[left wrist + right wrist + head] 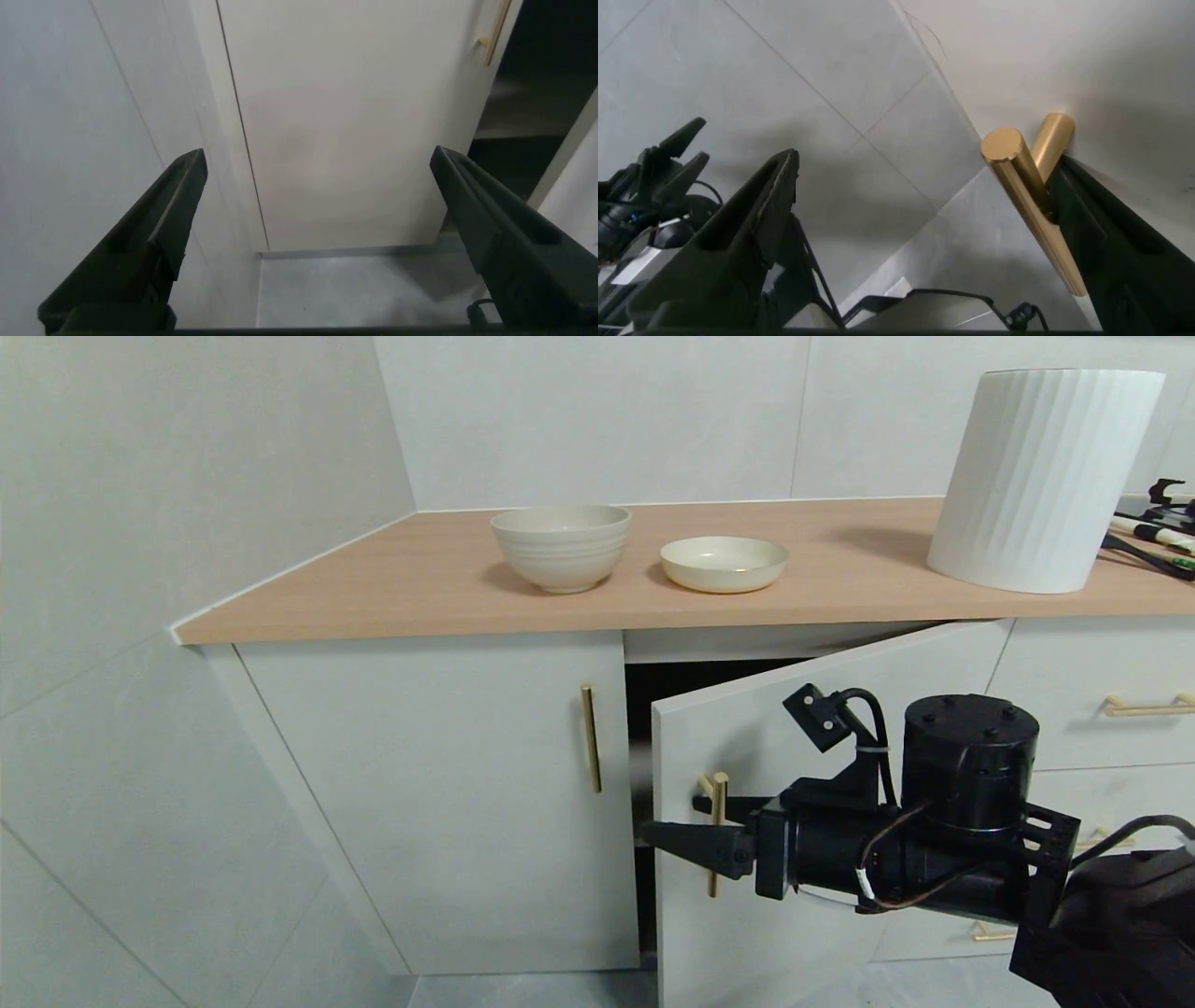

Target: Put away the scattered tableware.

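Bowl (561, 546) and shallow dish (724, 563) stand side by side on the countertop (392, 588). Both are judged rigid, slick and breakable, best gripped at the rim. Right gripper (677, 819) is spread around the door handle (717, 831); left gripper (318, 159) is spread and empty.

Kitchen: bowl (561, 546) on wood countertop (373, 588) above white cabinets (429, 803).

A bowl (561, 546) stands on the tabletop (373, 588); a shallow dish (724, 563) sits just beside it on the right; farther right stands a tall container (1046, 476), with utensils (1153, 532) beyond it; below, a closed cabinet door (439, 793) lies left of an ajar door (747, 915); the right gripper (689, 823) straddles the ajar door's handle (716, 873).
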